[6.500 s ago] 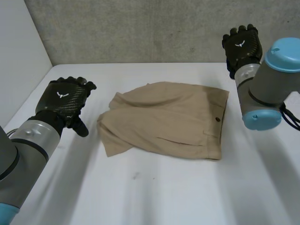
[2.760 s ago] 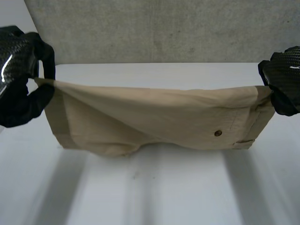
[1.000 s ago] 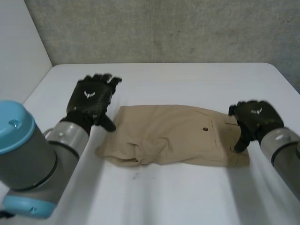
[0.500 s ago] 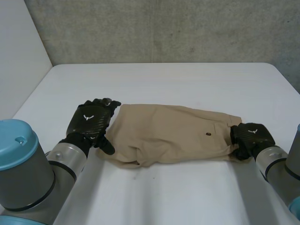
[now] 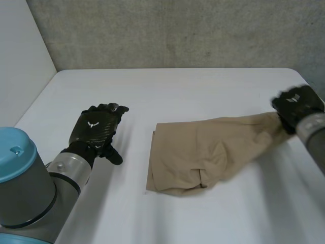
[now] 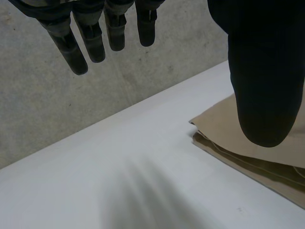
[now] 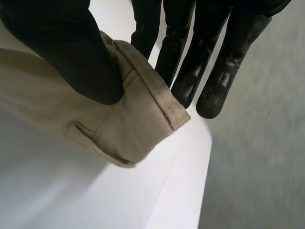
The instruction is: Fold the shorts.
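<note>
One pair of tan woven shorts (image 5: 203,152) lies on the smooth white table (image 5: 177,86), bunched in creased, doubled layers at one end and tapering to a narrow point at the other. The tapered end, a ribbed waistband, is pinched between thumb and fingers of the right hand (image 5: 297,104). The left hand (image 5: 96,129) is held beside the bunched end, apart from it, with its fingers straight and empty.

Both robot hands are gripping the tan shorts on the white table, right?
Not quite: the right robot hand pinches the shorts at the waistband, but the left robot hand is open and beside them, off the cloth, as the left wrist view shows.
</note>
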